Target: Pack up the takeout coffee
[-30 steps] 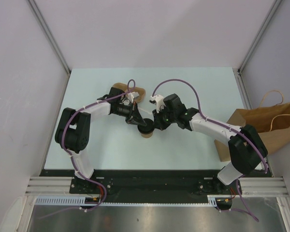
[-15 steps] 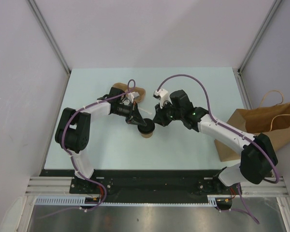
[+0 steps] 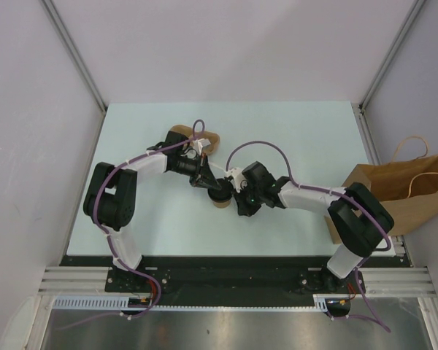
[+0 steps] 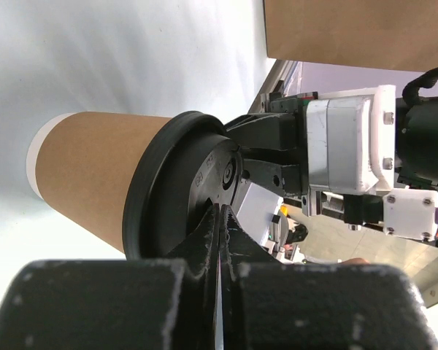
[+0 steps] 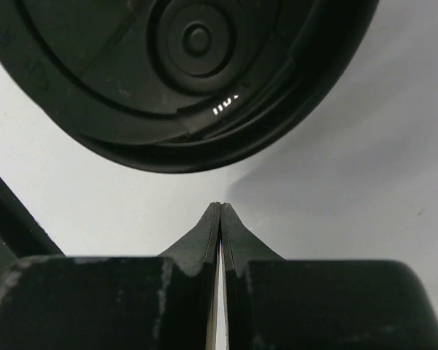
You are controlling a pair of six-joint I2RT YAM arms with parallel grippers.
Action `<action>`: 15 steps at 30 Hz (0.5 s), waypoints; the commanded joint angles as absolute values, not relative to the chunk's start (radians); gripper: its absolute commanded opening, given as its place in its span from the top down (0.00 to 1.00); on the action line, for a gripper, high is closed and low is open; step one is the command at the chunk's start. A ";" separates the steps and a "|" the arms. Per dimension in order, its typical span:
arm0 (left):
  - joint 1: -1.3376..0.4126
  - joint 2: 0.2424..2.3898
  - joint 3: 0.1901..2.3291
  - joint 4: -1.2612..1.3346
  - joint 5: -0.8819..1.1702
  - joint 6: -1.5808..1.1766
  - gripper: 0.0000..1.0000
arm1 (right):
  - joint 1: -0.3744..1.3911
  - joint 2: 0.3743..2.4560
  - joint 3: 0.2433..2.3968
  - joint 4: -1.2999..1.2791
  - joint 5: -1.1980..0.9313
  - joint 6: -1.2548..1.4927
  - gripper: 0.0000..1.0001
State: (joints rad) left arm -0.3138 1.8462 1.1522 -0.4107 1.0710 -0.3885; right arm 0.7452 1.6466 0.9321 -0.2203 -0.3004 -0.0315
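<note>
The takeout coffee (image 3: 220, 197) stands upright on the table (image 3: 292, 146), its black lid (image 4: 168, 182) on, between the 2 grippers. The left gripper (image 4: 220, 216) is pinched on nothing, its tips at the lid, probably touching. The right gripper (image 5: 220, 210) is likewise closed and empty, just short of the rim. To seat the lid well, press straight down and evenly, without tipping the cup.

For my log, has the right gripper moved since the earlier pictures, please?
Yes; the right gripper moved nearer the table's near edge, beside the coffee.
</note>
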 commanded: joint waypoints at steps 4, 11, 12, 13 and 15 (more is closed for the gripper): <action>-0.334 1.917 1.141 -0.434 0.857 -0.293 1.00 | 0.710 1.530 0.982 -0.183 -0.319 -0.026 0.93; -0.337 1.916 1.137 -0.419 0.854 -0.310 1.00 | 0.612 1.405 1.031 -0.123 -0.407 0.095 0.86; -0.337 1.916 1.134 -0.417 0.854 -0.311 1.00 | 0.608 1.410 1.048 -0.123 -0.408 0.098 0.86; -0.341 1.914 1.134 -0.413 0.854 -0.313 1.00 | 0.603 1.413 1.049 -0.117 -0.413 0.104 0.86; -0.341 1.917 1.132 -0.411 0.853 -0.314 1.00 | 0.603 1.419 1.051 -0.110 -0.417 0.107 0.86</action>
State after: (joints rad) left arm -0.3141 1.8526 1.1618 -0.4248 1.0710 -0.3882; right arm 0.6029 1.4227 1.0164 -0.1566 -0.3817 0.0700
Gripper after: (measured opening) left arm 0.003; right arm 0.135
